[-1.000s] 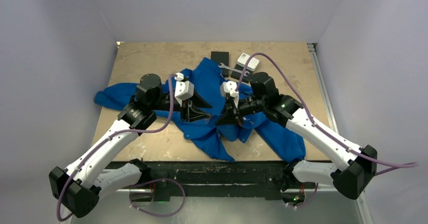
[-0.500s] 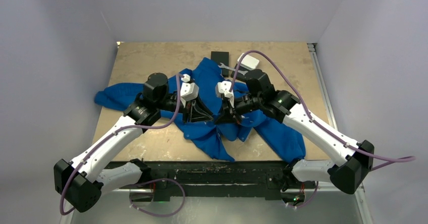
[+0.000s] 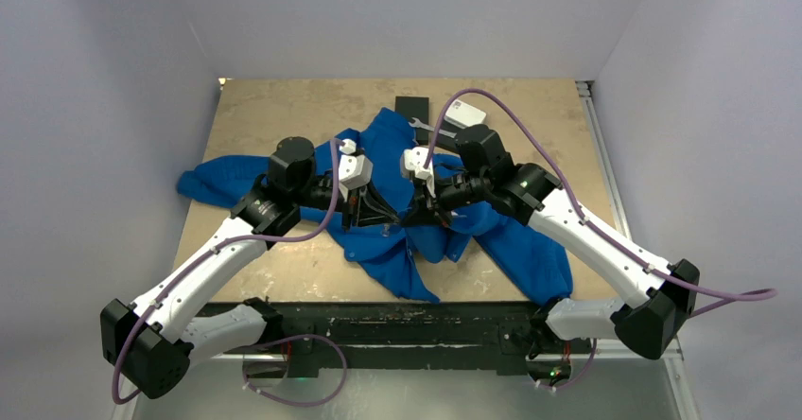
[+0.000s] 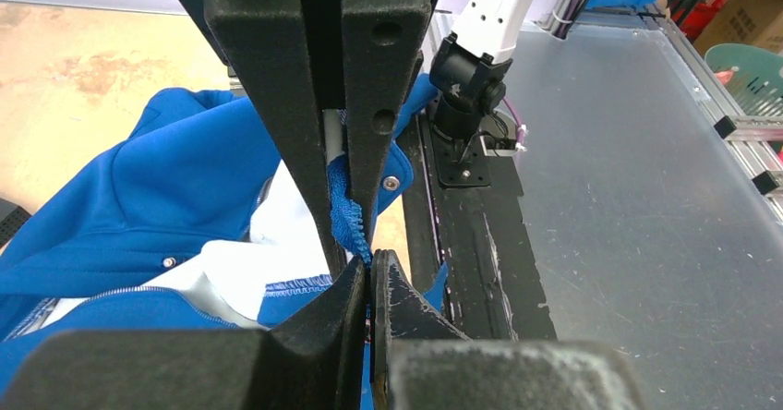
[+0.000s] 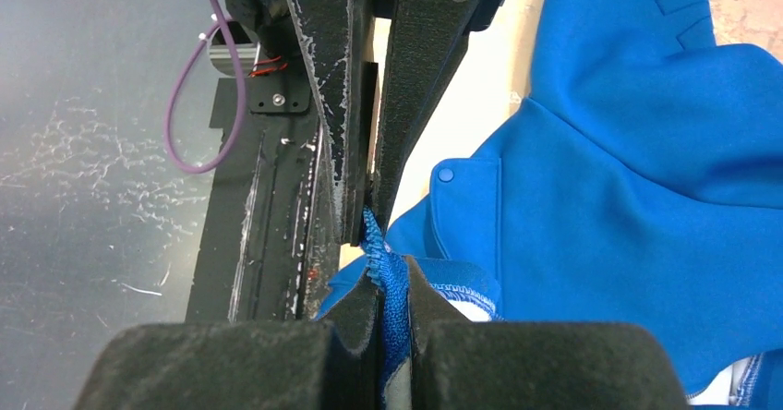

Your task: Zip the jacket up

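The jacket (image 3: 515, 250) lies crumpled across the middle of the table (image 3: 284, 108). One sleeve trails toward the left edge and another fold runs to the near right corner.

Over its middle the two arms meet tip to tip. The left gripper (image 3: 376, 218) has its fingers pressed together on a narrow strip of blue hem. In its wrist view that strip runs out of its tips and straight into the opposing fingers. Just to the left of the grip, white lining (image 4: 277, 235) and a line of silvery zipper teeth (image 4: 138, 292) lie exposed, so the front looks unzipped.

The right gripper (image 3: 416, 218) is clamped on the same short strip from the other side. Pinching it from both ends probably keeps the bottom of the opening taut and still, so the zipper ends can be lined up. Whether a slider or pin sits between the tips cannot be told.

A second ago the left fingers stood apart; they have since closed on the fabric, and that arm has edged in toward the centre. The right wrist has shifted slightly left and away.
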`<state>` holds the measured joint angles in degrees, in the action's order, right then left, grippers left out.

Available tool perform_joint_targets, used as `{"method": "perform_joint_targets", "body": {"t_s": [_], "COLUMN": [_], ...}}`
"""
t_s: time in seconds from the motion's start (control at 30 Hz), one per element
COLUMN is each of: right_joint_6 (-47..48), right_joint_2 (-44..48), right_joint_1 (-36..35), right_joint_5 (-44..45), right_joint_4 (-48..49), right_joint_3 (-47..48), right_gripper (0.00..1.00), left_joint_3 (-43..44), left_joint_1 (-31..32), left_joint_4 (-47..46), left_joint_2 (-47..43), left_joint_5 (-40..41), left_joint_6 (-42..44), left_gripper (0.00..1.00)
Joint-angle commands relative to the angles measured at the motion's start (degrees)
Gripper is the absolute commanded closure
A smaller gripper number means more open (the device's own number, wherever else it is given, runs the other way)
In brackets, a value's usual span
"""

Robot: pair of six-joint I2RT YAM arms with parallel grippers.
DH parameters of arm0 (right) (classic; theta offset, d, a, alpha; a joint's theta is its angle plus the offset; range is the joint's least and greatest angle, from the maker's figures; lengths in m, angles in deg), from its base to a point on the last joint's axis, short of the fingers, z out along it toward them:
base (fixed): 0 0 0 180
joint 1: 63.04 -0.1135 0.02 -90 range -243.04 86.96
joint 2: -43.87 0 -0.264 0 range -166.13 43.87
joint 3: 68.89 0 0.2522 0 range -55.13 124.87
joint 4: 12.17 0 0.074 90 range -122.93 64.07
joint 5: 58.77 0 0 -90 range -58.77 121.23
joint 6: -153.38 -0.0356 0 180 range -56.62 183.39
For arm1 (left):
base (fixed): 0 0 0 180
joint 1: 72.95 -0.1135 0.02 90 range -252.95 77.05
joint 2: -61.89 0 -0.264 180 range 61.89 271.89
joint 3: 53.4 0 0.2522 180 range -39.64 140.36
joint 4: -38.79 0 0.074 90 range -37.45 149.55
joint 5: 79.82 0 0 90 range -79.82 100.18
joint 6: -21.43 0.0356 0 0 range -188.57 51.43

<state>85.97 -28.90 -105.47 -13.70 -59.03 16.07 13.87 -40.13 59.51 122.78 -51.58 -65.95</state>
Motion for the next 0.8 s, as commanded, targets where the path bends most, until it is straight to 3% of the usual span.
{"method": "perform_joint_targets", "body": {"t_s": [0.0,0.23,0.57,0.77], "right_joint_6": [0.96,-2.29,-26.29,-35.70], "right_joint_2": [0.00,2.92,14.26,12.19], "right_joint_1": [-0.19,-0.19,-0.19,-0.10], "right_joint_5": [1.05,0.87,0.27,3.55], "right_joint_4": [0.50,7.32,48.61,69.50], "right_joint_3": [3.33,-2.42,-25.93,-32.23], "right_gripper": [1.00,1.00,0.62,0.54], "left_joint_3": [-1.07,-2.65,-7.37,-9.35], "left_joint_1": [0.27,0.25,-0.55,-1.08], "left_joint_4": [-2.57,-11.57,-28.96,-32.54], "left_joint_2": [-1.64,-2.70,-5.77,-7.12], "left_joint_5": [0.84,4.83,12.45,14.13], "left_joint_6": [-1.21,-7.71,-20.16,-23.27], "left_gripper": [1.00,1.00,1.00,1.00]}}
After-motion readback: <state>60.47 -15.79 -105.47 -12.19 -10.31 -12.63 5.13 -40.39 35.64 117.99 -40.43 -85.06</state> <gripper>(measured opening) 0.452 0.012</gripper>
